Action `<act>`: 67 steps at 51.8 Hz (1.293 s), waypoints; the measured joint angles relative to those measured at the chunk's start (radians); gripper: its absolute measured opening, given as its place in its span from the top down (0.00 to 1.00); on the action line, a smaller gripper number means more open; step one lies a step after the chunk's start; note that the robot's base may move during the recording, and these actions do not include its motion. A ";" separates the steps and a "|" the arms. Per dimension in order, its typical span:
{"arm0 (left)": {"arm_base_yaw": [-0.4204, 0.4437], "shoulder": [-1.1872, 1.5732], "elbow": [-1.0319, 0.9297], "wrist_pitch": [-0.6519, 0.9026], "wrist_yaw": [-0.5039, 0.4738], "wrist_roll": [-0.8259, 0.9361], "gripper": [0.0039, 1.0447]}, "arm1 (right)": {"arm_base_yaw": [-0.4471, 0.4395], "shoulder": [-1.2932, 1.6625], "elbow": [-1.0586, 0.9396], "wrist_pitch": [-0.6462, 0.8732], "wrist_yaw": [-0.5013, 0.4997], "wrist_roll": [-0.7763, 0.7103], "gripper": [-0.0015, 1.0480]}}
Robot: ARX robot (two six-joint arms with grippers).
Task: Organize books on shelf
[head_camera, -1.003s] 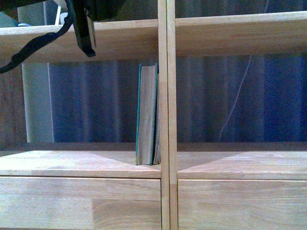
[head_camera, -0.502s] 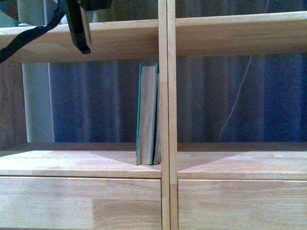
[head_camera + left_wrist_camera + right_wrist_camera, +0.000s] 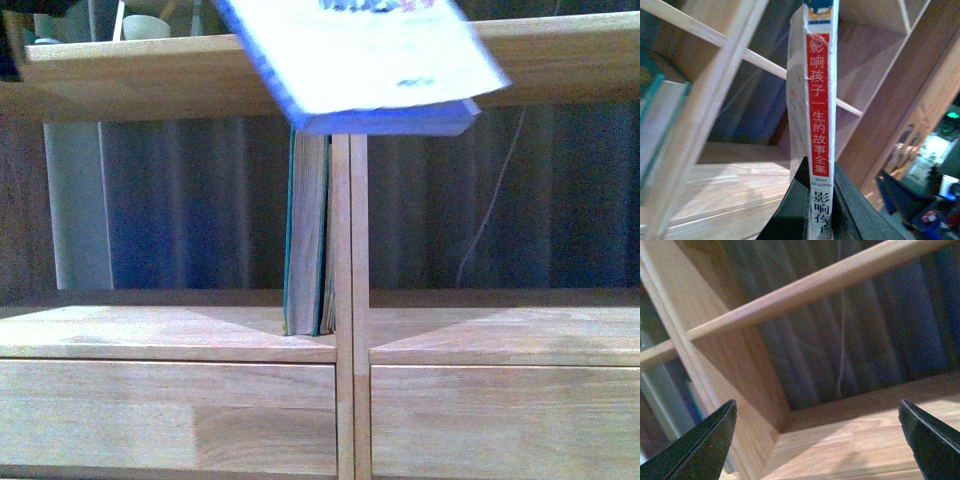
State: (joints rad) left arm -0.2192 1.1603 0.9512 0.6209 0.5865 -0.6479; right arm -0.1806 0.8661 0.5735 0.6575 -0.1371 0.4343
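Shelf (image 3: 170, 335) of light wood fills the front view, with two plain drawer fronts (image 3: 170, 415) along the bottom and a middle post (image 3: 345, 300) going up between the two sides. The teal book (image 3: 305, 235) stands straight up on the left side's board, with its page edges facing out. It is tucked right beside the middle post. The thin paperback (image 3: 370, 60) is high up in the air, tilted and blurry. It hangs in front of the top board, above the teal book and across the middle post. In the left wrist view the left gripper (image 3: 818, 200) is pinching this paperback at one end, with a dark finger (image 3: 792, 210) on each side. The red and white spine with Chinese writing faces the camera. The teal book shows at the edge of that view, and a darker brown cabinet (image 3: 925, 95) stands off to the side. The right gripper (image 3: 817, 405) is spread wide and grips nothing. It points into a shelf space with a wooden floor. A bluish curtain (image 3: 190, 200) and a thin white cable (image 3: 490, 210) hang behind the shelf. A pale cup (image 3: 145, 25) sits on the top board.
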 joint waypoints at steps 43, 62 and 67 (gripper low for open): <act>0.537 0.039 -0.140 0.029 0.023 0.591 0.94 | 0.024 -0.152 -0.294 -0.226 -0.016 -0.393 0.43; 0.372 0.333 0.074 0.131 -0.100 0.676 0.94 | 0.175 -0.343 -0.460 -0.254 0.127 -0.428 0.97; 0.339 0.413 0.134 0.136 -0.117 0.704 0.94 | 0.177 -0.383 -0.482 -0.273 0.134 -0.428 0.97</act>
State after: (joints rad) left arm 0.1196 1.5734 1.0851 0.7567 0.4690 0.0563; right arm -0.0040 0.4835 0.0914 0.3843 -0.0032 0.0063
